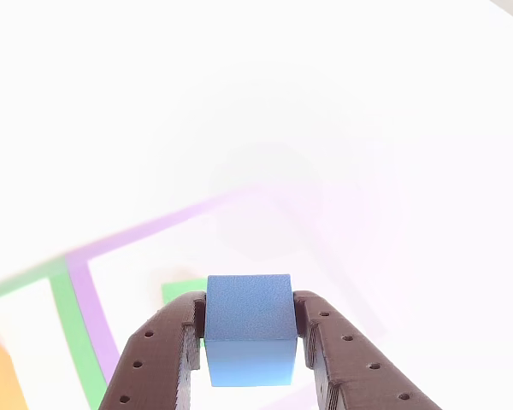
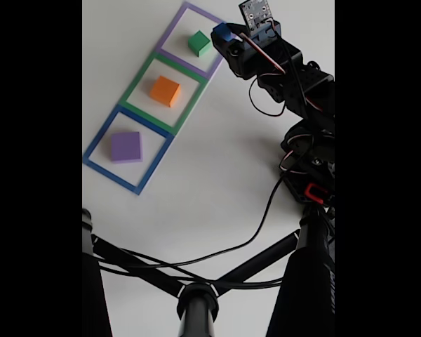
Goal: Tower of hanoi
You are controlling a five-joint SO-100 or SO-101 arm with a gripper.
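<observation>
Purple block [image 2: 126,147]: inside blue outline [image 2: 97,142], fixed view's 9 o'clock.
Orange block [image 2: 165,90]: inside green outline [image 2: 135,83].
Green block [image 2: 198,43]: inside purple outline [image 2: 170,29], 12 o'clock.
Blue cube [image 1: 249,329]: clamped between gripper [image 1: 251,342] fingers, at the purple outline's edge.

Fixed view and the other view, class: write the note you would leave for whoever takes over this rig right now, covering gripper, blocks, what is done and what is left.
Gripper: shut on the small matte blue cube, held at the edge of the purple square outline in the fixed view.
Blocks: plain green block sits inside the purple outline; orange-yellow block inside the green square outline; large purple block inside the blue square outline.
Done: blocks are spread out, one per outline, cube in hand.
Left: set the cube down, then build the single stack, purple at the bottom.
</observation>
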